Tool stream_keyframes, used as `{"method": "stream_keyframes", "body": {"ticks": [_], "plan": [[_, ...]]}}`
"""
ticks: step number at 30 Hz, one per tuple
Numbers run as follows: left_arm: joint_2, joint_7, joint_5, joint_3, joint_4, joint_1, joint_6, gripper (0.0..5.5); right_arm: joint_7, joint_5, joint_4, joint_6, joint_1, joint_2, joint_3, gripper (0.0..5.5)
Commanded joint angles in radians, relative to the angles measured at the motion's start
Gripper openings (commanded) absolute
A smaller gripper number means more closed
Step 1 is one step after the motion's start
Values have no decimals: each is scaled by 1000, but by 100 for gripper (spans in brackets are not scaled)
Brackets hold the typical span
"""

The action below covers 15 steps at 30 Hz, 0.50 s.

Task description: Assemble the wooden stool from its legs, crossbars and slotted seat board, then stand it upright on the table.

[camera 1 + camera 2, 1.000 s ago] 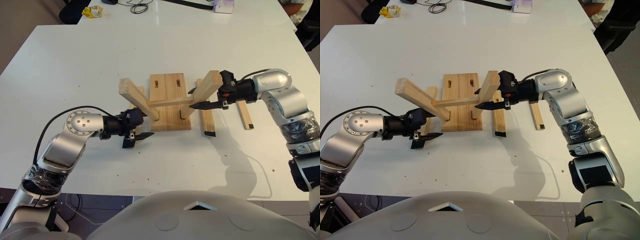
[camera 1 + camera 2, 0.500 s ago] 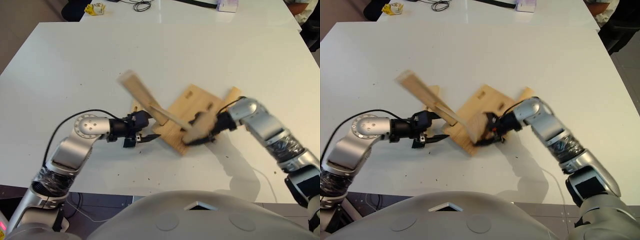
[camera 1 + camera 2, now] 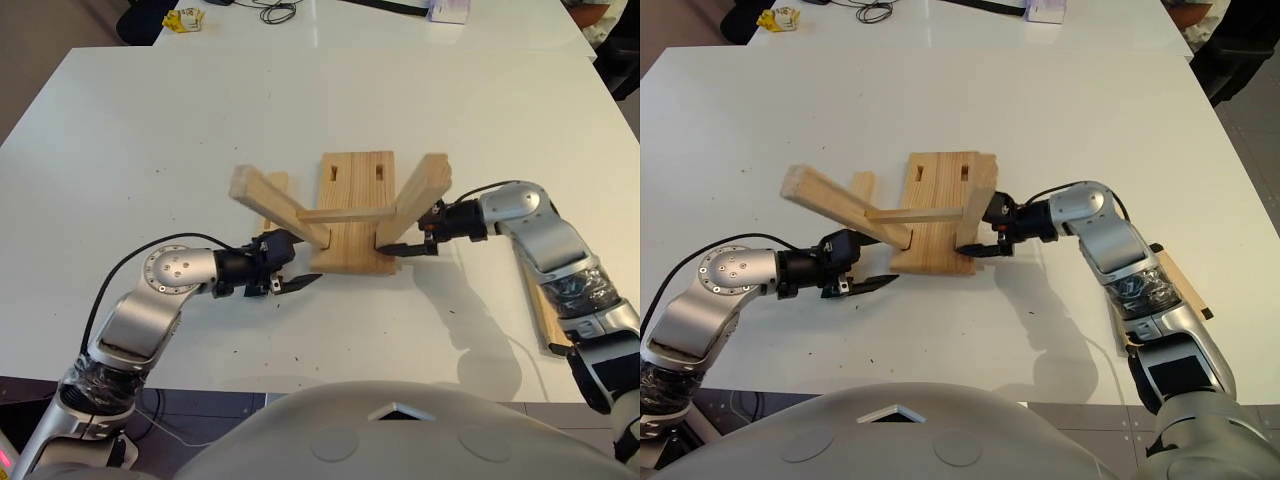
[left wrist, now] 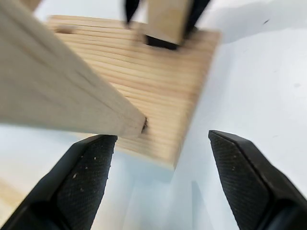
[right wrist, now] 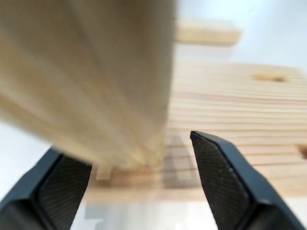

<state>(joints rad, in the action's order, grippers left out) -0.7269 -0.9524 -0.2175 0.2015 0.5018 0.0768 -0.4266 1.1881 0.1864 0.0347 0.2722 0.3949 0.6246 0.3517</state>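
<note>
Well, the slotted seat board (image 3: 352,186) lies flat in the middle of the white surface (image 3: 150,130). Two splayed legs stand in it, the left leg (image 3: 275,205) and the right leg (image 3: 420,192), joined by a crossbar (image 3: 345,213). The left hand (image 4: 160,143) is spread wide at the left leg's foot. The right hand (image 5: 136,153) straddles the right leg's foot, also spread, with a gap at one pad. A loose wooden bar (image 3: 547,322) lies under the right forearm.
</note>
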Motion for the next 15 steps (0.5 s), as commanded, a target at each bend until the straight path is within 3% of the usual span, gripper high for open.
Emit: {"method": "stream_keyframes", "body": {"ticks": [1, 13, 15], "plan": [[5, -8, -31, 6, 30, -1, 7, 354, 21, 14, -41, -10, 18, 15, -28, 346], [5, 4, -42, -35, 15, -42, 11, 354, 71, -12, -127, -38, -80, 112, -45, 346], [2, 3, -54, -44, 22, -53, 2, 354, 57, -12, -125, -23, -76, 103, -50, 375]]}}
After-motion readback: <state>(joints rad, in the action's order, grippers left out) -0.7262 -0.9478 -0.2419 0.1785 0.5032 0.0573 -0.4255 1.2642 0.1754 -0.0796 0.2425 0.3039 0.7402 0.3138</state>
